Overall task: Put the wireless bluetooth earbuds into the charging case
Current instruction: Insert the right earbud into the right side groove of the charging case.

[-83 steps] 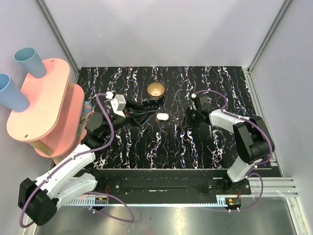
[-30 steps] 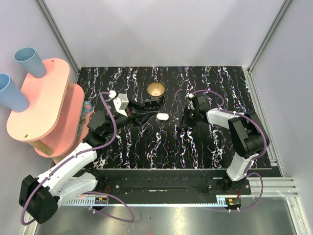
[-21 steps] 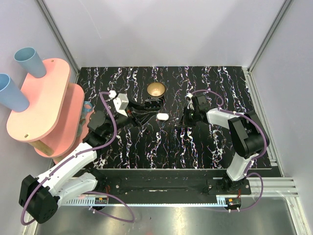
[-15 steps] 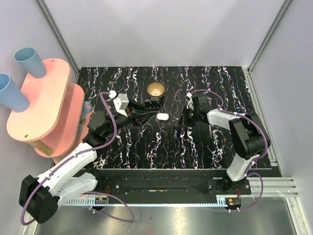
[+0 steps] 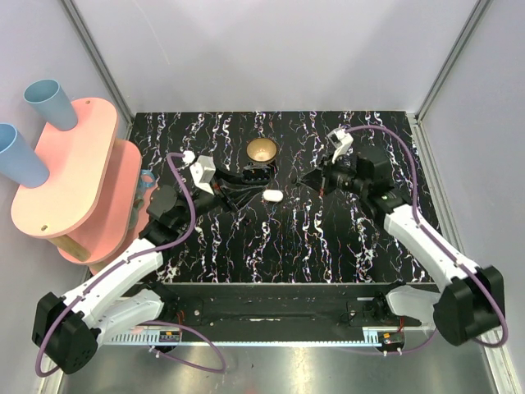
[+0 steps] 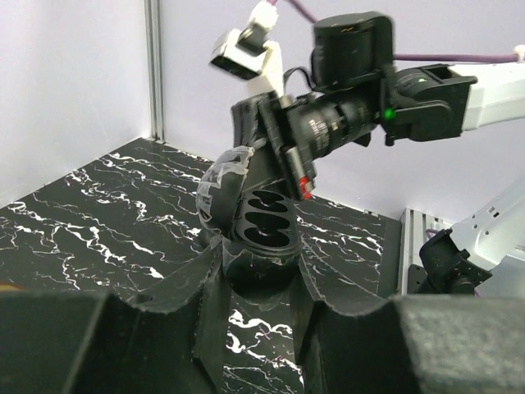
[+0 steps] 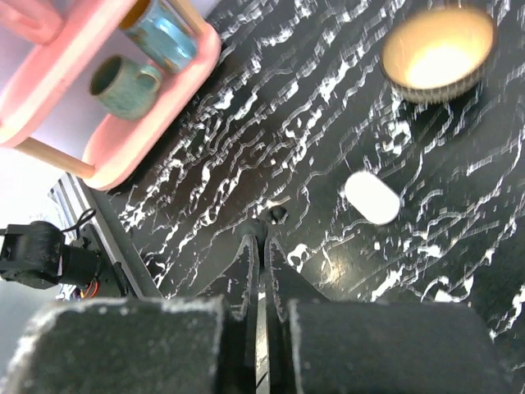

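Note:
My left gripper (image 5: pixel 256 175) is shut on a small black case (image 6: pixel 262 223) with its lid up and two earbud-shaped wells showing; its fingers (image 6: pixel 205 283) flank it. A glossy white oval pod (image 5: pixel 273 195) lies on the table just in front of it and also shows in the right wrist view (image 7: pixel 372 197). My right gripper (image 5: pixel 314 179) hangs above the table, right of the case, fingers pressed together on a tiny dark bud (image 7: pixel 264 231). A second small dark piece (image 7: pixel 278 214) sits just past the tips. No white buds show.
A brass bowl (image 5: pixel 262 150) stands behind the left gripper and shows in the right wrist view (image 7: pixel 439 45). A pink two-tier shelf (image 5: pixel 74 180) with blue cups (image 5: pixel 49 103) stands at the left. The right arm (image 6: pixel 353 57) looms behind the held case.
My right gripper has lifted off the table and moved back a little, and its arm has swung out to the right. The left gripper and the white pod have not moved.

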`<state>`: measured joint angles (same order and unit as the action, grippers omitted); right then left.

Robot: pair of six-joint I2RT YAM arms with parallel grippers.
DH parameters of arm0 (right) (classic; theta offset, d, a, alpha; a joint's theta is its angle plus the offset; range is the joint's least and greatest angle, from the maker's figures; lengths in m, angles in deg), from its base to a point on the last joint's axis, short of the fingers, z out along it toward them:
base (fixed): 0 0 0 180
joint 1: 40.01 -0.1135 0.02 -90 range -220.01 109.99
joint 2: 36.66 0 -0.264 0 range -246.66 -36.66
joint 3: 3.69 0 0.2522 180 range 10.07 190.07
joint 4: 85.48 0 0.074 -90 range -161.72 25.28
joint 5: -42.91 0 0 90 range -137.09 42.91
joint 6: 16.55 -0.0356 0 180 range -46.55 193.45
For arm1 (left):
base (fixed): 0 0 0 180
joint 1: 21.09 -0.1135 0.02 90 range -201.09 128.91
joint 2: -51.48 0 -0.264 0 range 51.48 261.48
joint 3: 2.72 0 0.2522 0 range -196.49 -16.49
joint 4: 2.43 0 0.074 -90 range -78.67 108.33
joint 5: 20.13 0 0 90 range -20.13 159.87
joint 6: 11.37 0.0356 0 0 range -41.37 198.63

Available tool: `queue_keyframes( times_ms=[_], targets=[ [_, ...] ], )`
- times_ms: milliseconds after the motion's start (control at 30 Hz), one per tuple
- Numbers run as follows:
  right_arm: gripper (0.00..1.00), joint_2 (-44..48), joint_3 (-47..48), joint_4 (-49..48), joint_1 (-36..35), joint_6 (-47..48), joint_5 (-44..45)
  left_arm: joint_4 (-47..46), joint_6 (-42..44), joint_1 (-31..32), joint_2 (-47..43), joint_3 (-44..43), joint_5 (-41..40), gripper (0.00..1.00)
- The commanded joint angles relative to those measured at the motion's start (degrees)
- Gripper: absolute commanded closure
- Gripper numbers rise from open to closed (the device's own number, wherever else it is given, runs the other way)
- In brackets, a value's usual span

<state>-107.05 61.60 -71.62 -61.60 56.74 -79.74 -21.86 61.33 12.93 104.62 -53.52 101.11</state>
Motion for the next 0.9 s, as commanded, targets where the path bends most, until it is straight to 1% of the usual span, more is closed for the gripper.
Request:
queue_keyframes(
  times_ms=[0, 200, 400, 567, 633, 700, 867],
  targets=[
    [1.0, 6.8, -0.7, -3.7, 0.2, 5.9, -2.9, -5.7, -2.4, -0.6, 0.7, -2.8, 1.5, 1.0],
    [1.0, 13.4, -0.7, -6.2, 0.2, 8.3, -5.9, -6.3, -3.4, -0.9, 1.1, -3.2, 3.9, 1.0],
    [1.0, 18.4, -0.7, -11.0, 0.3, 8.7, -10.4, -6.7, -4.2, -1.1, 1.9, -3.8, 7.2, 1.0],
    [1.0, 20.1, 0.9, -13.9, 0.1, 8.5, -16.2, -7.9, -5.8, -1.0, 4.2, -5.2, 11.4, 1.0],
    [0.95, 20.4, 1.9, -14.6, 0.2, 9.1, -18.9, -9.1, -6.7, -1.1, 4.9, -5.8, 13.5, 1.0],
    [0.94, 20.6, 2.7, -15.3, 0.2, 9.1, -20.9, -10.6, -7.8, -1.0, 5.8, -5.9, 15.6, 1.0],
    [0.97, 20.6, 4.3, -18.0, 0.1, 6.5, -22.8, -10.6, -8.9, -1.1, 7.9, -7.8, 19.0, 1.0]
  ],
)
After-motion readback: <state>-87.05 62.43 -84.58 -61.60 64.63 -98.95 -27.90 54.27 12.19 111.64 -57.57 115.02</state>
